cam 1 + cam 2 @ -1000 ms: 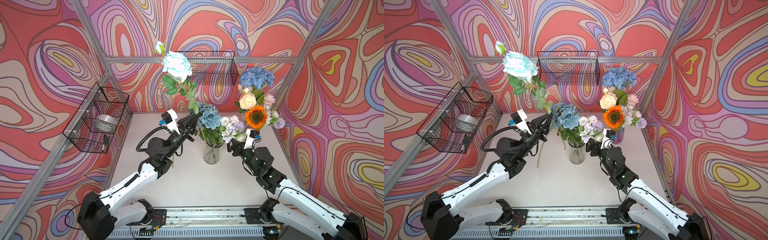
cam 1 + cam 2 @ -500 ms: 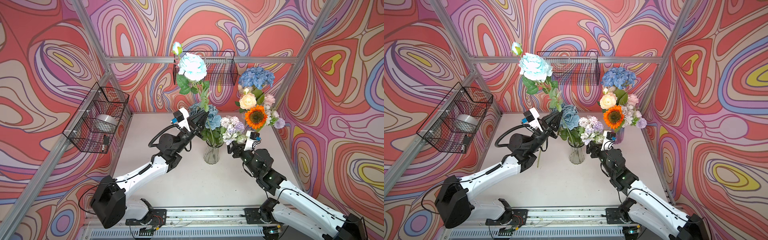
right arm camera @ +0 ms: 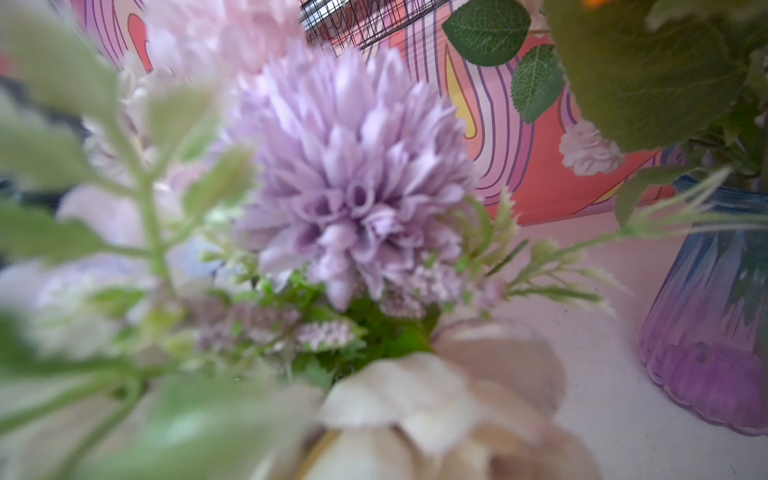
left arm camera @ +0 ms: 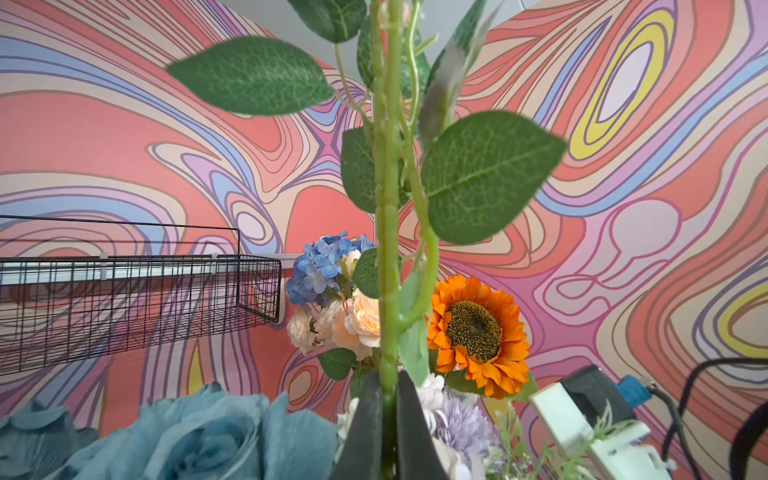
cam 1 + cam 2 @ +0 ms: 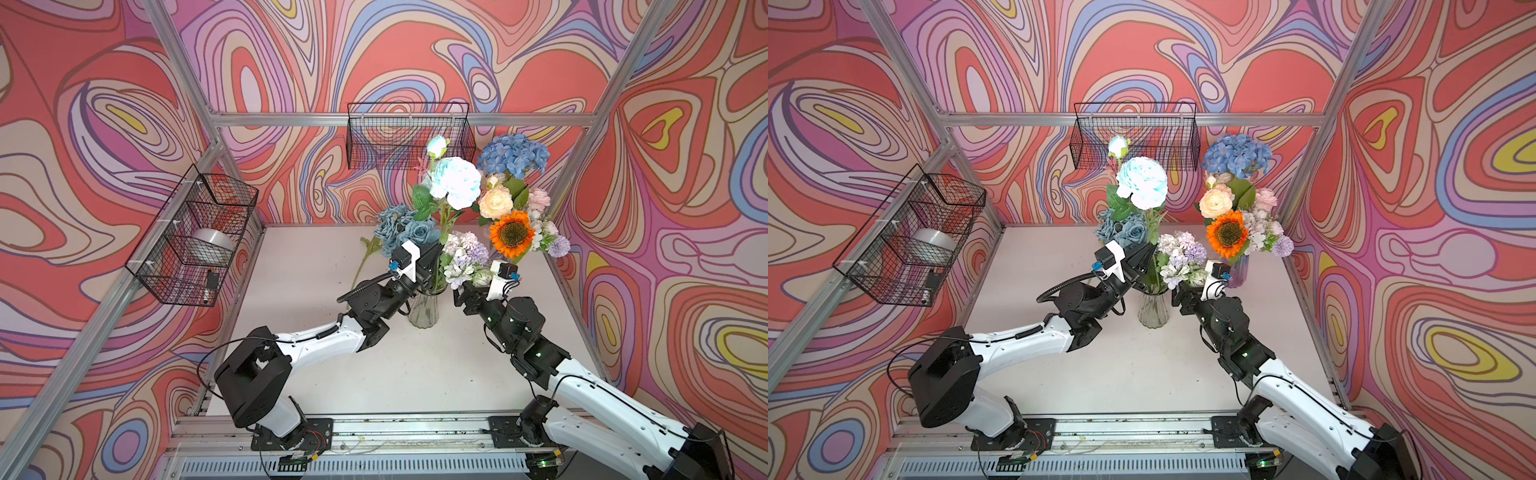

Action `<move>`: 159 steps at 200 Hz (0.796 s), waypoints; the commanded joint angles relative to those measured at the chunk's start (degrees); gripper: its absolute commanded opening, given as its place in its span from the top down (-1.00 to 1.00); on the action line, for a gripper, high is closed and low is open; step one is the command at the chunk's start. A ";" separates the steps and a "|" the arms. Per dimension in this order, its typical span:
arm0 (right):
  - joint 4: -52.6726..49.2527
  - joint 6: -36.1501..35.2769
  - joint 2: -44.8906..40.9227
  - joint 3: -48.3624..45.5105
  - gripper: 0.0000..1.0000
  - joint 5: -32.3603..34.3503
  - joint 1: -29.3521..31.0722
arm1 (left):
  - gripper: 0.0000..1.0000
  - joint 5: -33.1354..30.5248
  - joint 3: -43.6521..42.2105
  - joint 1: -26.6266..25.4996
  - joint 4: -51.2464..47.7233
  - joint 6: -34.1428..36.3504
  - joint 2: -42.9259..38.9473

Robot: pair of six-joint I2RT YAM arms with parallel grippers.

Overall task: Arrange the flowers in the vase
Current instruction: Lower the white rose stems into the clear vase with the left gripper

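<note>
On the white table [image 5: 316, 266], at the centre of both top views, the clear glass vase [image 5: 424, 309] already carries blue roses [image 5: 401, 228] and a lilac cluster [image 5: 465, 253]. The pale blue rose [image 5: 455, 183] stands nearly upright above it. It is best lowered straight, threading its stem [image 4: 388, 249] between the seated blooms (the leaves look likely to snag). The left gripper [image 4: 388, 386] is clenched on that stem. The right gripper [image 5: 461, 296], just right of the vase mouth, has its jaws spread wide under the lilacs; whether it touches them I cannot tell.
</note>
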 commanded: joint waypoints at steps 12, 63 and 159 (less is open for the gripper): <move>1.18 -0.56 0.28 -0.41 -0.66 0.22 0.24 | 1.00 -3.56 -1.58 -0.53 5.77 1.82 0.52; 1.58 -0.60 0.88 -0.77 -0.66 0.40 0.21 | 1.00 -11.10 -7.29 -3.81 5.89 0.69 0.57; 0.97 0.32 0.63 -1.26 -0.66 -0.40 0.23 | 1.00 -21.33 -12.53 -8.25 5.61 0.22 2.56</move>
